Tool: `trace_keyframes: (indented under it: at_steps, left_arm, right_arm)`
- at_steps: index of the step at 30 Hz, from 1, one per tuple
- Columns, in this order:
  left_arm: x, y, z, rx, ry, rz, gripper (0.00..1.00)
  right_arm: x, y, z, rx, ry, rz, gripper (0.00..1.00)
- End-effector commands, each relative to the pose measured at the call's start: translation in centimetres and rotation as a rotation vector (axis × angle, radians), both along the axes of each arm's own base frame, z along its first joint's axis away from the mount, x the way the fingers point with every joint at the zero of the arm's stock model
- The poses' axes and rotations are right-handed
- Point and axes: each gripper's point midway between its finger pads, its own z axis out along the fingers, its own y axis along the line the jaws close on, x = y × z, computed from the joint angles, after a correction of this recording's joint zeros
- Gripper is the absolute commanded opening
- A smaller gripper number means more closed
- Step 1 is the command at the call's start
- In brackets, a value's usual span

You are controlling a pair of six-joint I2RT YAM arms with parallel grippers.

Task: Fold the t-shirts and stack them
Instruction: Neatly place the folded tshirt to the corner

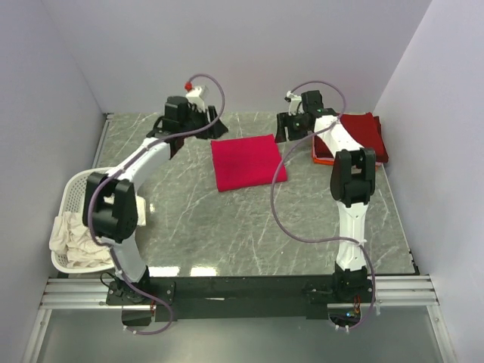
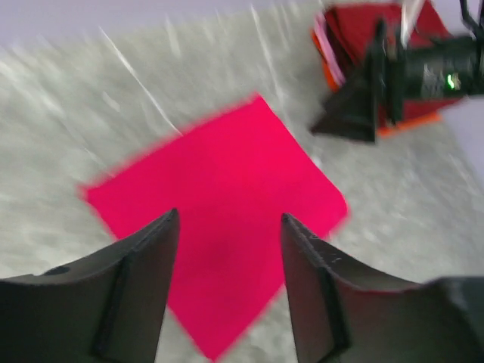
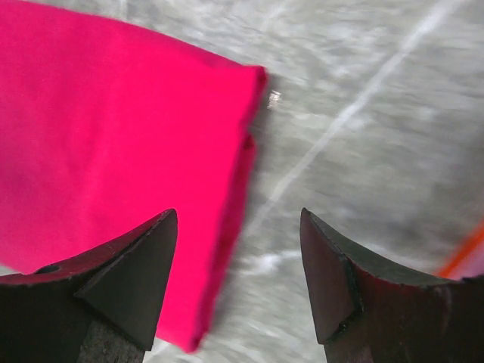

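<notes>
Left pincer: one, jaws spread apart with nothing between them; it hangs over the surface without touching cloth.
Right pincer: one, jaws also spread wide and holding nothing; clear of the cloth below it.
Crimson t-shirt: one, folded into a flat, roughly square packet on the grey marbled surface. It lies between the two pincers: ahead of and below the left one, and under the left finger of the right one, whose right finger stands over bare surface. The right wrist view shows two layered edges at its folded side.
Folded stack: one pile, just beside the right pincer on its outer side and well apart from the left pincer. A dark maroon shirt is on top and an orange edge shows underneath; how many pieces it holds cannot be told.
Basket: one, white and slotted, well behind the left pincer beside that arm's elbow.
Cream-white cloth: bunched in the basket and spilling over its rim; number of pieces cannot be told.
</notes>
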Motion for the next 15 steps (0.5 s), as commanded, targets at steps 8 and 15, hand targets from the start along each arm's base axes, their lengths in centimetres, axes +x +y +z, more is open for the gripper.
trace_keyframes:
  at_steps: [8, 15]
  left_arm:
    - [-3.8, -1.7, -15.6, -0.117, 0.541, 0.035, 0.51]
    - [-4.6, 0.6, -19.6, -0.045, 0.619, 0.189, 0.46]
  right_arm:
    - [-0.7, 3.2, -3.1, 0.145, 0.231, -0.063, 0.72]
    - [-2.1, 3.9, -4.9, 0.161, 0.336, -0.06, 0.73]
